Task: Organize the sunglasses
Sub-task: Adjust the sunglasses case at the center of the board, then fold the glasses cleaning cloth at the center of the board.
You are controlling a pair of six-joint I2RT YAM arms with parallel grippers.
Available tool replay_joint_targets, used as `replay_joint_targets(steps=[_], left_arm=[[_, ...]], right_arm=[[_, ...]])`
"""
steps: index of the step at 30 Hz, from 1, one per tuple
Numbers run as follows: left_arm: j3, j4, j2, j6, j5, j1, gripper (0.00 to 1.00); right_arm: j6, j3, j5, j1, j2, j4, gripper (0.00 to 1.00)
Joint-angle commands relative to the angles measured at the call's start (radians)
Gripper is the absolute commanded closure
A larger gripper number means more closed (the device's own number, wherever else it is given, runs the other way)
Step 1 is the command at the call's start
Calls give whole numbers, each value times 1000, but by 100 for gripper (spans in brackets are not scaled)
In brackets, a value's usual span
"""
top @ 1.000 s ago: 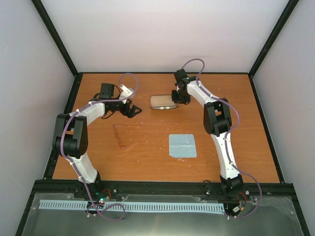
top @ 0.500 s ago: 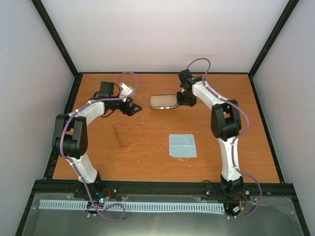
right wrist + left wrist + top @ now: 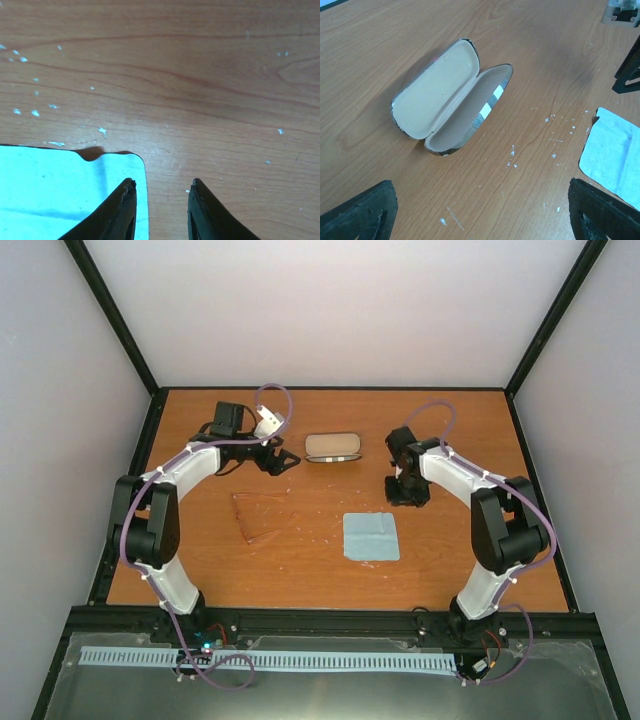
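Note:
The sunglasses (image 3: pixel 262 518), thin and amber, lie faint on the wood left of centre, seen only in the top view. The striped case (image 3: pixel 333 446) lies open at the back, its beige lining (image 3: pixel 452 97) empty. A light blue cloth (image 3: pixel 371 536) lies flat in the middle. My left gripper (image 3: pixel 282 460) hovers just left of the case, jaws wide open (image 3: pixel 480 222) over bare wood. My right gripper (image 3: pixel 407 490) is low by the cloth's far right corner (image 3: pixel 60 195), jaws partly open (image 3: pixel 161 187) with nothing between; its left fingertip (image 3: pixel 127 192) overlaps the cloth's edge.
Wooden table (image 3: pixel 480 440) with small white specks, framed by black rails (image 3: pixel 540 480) and pale walls on three sides. The right gripper shows as a black shape (image 3: pixel 629 70) in the left wrist view, beyond the cloth (image 3: pixel 615 150).
My right arm has drawn back from the case and swung right and nearer, down to the cloth's far corner. The left gripper has edged slightly toward the case.

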Motion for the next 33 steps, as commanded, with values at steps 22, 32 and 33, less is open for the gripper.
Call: replay_joint_targets(steps=[22, 32, 33], left_arm=[[-5, 0, -31, 11, -4, 0, 7], [-18, 13, -35, 6, -6, 0, 6], [-19, 12, -35, 6, -7, 0, 6]], right_arm=[[46, -29, -6, 67, 135, 19, 69], [42, -56, -8, 75, 172, 19, 74], [43, -57, -10, 77, 178, 18, 75]])
